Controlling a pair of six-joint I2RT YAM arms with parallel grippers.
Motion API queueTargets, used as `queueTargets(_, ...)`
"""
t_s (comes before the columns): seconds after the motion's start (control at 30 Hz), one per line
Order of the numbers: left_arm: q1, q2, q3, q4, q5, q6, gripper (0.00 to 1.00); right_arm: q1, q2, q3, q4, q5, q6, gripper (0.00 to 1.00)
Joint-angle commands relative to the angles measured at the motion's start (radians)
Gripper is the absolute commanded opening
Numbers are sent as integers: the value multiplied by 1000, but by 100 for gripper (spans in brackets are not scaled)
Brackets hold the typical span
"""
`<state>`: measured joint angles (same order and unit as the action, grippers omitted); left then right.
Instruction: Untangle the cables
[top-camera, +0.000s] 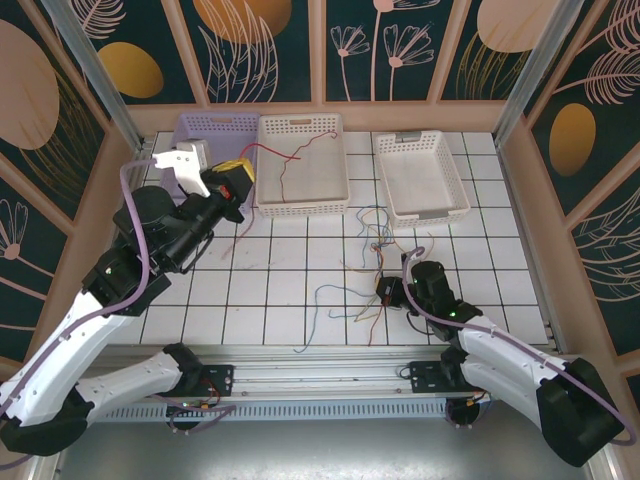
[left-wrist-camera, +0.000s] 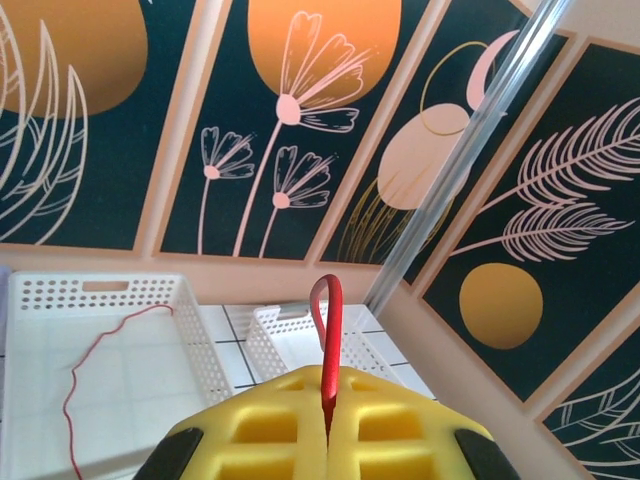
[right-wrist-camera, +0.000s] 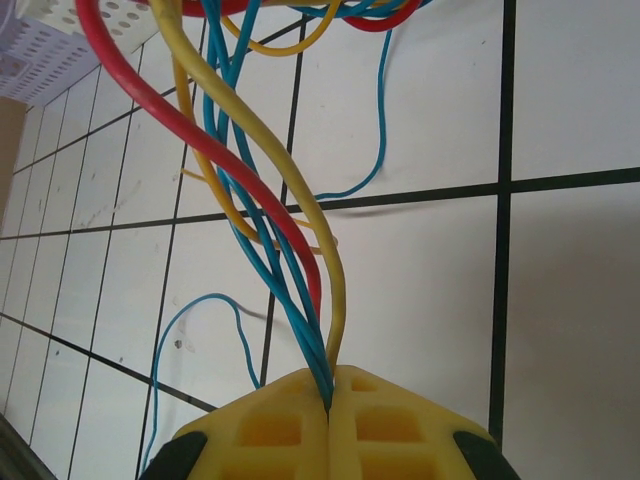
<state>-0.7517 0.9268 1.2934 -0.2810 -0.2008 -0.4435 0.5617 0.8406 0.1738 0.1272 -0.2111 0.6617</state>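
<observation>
Nearest the bases, the right fingers (right-wrist-camera: 262, 432) grip several cables (right-wrist-camera: 312, 215) at once. Any pull from here would likely drag the whole knot (top-camera: 375, 250) across the counter (top-camera: 270, 290), cinching the crossings tighter rather than freeing one strand. The blue, yellow and red strands twist round one another just above the pads, and a snag would probably start there. Farther off, the left fingers (left-wrist-camera: 262, 425) hold a red cable (left-wrist-camera: 327, 330) aloft, and it appears to trail into the middle basket (top-camera: 300, 212). If it catches on the perforated wall, or slips from the soft pads under tension, it could spill back over the rim.

The right fingers are pressed together low over the counter, pinching a bundle of blue, yellow and red wires that rises from the seam between the pads. The left fingers, raised near the far baskets, are likewise pressed together on the red cable, whose short loop stands up from the seam. The remaining cables lie loosely heaped on the tiles between the right arm and the right-hand basket (top-camera: 430, 216).
</observation>
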Motion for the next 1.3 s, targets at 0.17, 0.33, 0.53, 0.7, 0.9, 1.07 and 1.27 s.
queueTargets(0.17, 4, 31, 59, -24, -50, 72, 0, -8, -12, -15, 29, -11, 16, 0)
queueTargets(0.33, 4, 86, 97, -16, -62, 104, 0, -9, -18, -13, 31, -17, 17, 0)
queueTargets(0.53, 8, 181, 154, 11, -94, 156, 0, -9, -34, -15, 34, -25, 24, 0)
queueTargets(0.7, 50, 282, 207, 45, -71, 180, 0, -8, -53, -11, 24, -34, 23, 0)
queueTargets(0.9, 151, 405, 255, 90, -14, 163, 0, -9, -93, -8, 2, -48, 19, 0)
queueTargets(1.07, 179, 511, 317, 119, -3, 169, 0, -9, -117, -1, -12, -57, 15, 0)
queueTargets(1.27, 206, 613, 373, 160, -6, 169, 0, -9, -140, 6, -29, -69, 10, 0)
